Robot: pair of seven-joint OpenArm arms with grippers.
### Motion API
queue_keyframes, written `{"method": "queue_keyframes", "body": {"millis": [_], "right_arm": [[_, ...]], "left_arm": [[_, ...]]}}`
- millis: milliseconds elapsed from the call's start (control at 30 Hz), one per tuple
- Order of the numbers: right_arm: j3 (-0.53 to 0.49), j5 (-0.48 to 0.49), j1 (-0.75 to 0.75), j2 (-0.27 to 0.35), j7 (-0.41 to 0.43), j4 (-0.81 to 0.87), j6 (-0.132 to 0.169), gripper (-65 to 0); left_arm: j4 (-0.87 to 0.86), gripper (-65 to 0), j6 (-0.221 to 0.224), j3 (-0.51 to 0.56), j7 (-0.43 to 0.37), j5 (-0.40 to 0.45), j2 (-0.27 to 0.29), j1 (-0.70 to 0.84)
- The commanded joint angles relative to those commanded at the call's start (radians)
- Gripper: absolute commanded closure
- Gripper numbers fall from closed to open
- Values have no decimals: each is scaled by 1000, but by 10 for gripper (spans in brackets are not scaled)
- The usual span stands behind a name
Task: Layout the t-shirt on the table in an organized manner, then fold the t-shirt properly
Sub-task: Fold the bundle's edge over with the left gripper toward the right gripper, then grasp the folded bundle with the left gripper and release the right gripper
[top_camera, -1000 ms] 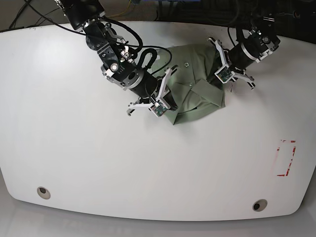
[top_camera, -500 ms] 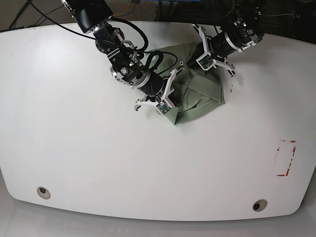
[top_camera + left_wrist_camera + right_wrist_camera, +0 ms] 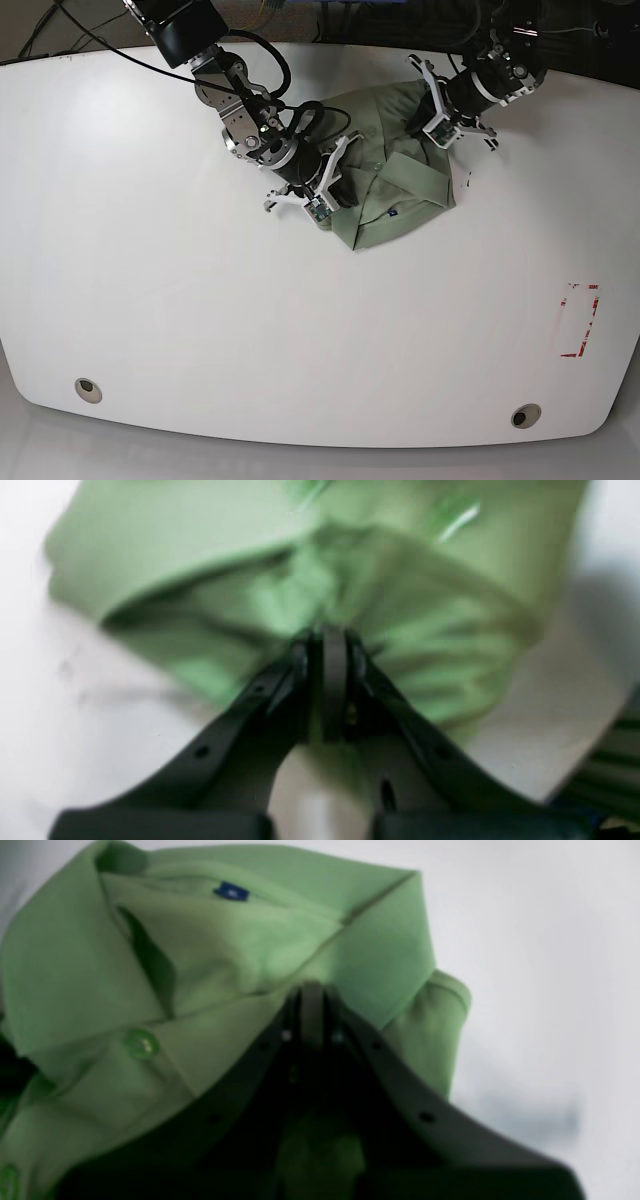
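Observation:
The pale green t-shirt (image 3: 395,180) lies bunched on the white table (image 3: 200,320) at the back centre. My right gripper (image 3: 338,192) is at its left edge and is shut on a fold of cloth just below the collar (image 3: 312,990). In the right wrist view, the t-shirt (image 3: 210,955) shows its collar, a blue label (image 3: 231,891) and a button (image 3: 141,1044). My left gripper (image 3: 424,118) is at the shirt's back right edge. In the blurred left wrist view, my left gripper (image 3: 327,635) is shut on gathered folds of the t-shirt (image 3: 210,570).
Two round grey grommets (image 3: 88,389) (image 3: 526,415) sit near the front edge. Red tape marks (image 3: 580,320) lie at the right. Cables and dark equipment line the back edge (image 3: 330,20). Both arms reach in from the back.
The left gripper moved back from the shirt's right side to its rear edge. The right arm drew back and left a little. The shirt bunch shifted with them and shows a blue label.

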Motion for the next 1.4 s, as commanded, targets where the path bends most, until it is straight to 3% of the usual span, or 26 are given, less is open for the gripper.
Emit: {"method": "queue_keyframes", "body": {"millis": [100,333,500,800,967,1033,1233,1400], "right_arm": [[3,0,-3,3,-23,69,-2,0],[6,6,0,25,-164,282,-11,0],[8,0,-2,29,-204,381,-12,0],[150,-2,-68,71,-222,457,-2,0],[207,-2,-84,112,-221,454,-2,0],[226,-2,-98,124,-219,454,-2,0],[276,-2,-133,124,-186,453,-2,0],[310,-2,-161,120,-186,453,-2,0]], "left_arm": [[26,-25,0,-37,0,-2,0,-2],[123,-25,0,-54,2,-3,6,-3],[175,-25,0,-51,2,-5,18,-15],[169,-25,0,-26,0,6,141,-95],[135,-25,0,23,-9,68,207,-155],[97,-25,0,51,-52,87,241,-172],[-26,-25,165,127,-201,135,296,-160],[-132,-25,308,229,-334,207,296,-107]]}}
